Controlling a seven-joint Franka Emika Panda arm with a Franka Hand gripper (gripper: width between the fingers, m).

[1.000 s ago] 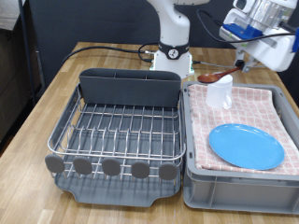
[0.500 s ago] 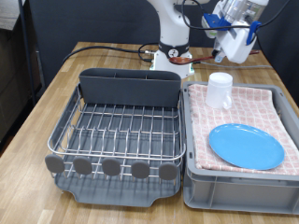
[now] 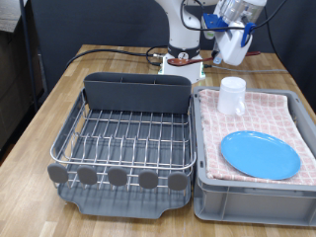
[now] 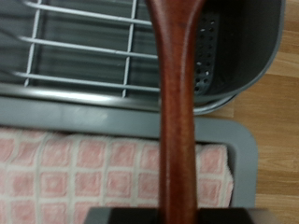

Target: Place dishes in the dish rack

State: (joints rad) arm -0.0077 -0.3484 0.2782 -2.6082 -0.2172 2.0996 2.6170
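Observation:
My gripper (image 3: 228,47) is in the air above the far edge of the grey tub, near the right end of the dish rack's back compartment (image 3: 135,91). It is shut on the reddish-brown wooden spoon (image 3: 192,61), which sticks out towards the exterior view's left. In the wrist view the spoon's handle (image 4: 177,112) runs down the middle, over the wire grid (image 4: 84,56) and the compartment's corner (image 4: 234,47). The white cup (image 3: 231,96) and the blue plate (image 3: 260,154) sit on the pink checked cloth. The dish rack (image 3: 123,133) holds no dishes.
The grey tub (image 3: 252,197) lined with pink checked cloth (image 4: 84,177) stands right beside the rack on the wooden table (image 3: 59,94). The robot's white base (image 3: 182,54) and black cables are behind the rack.
My gripper has carried the spoon towards the exterior view's left, closer to the rack's back compartment. Cup and plate have not moved.

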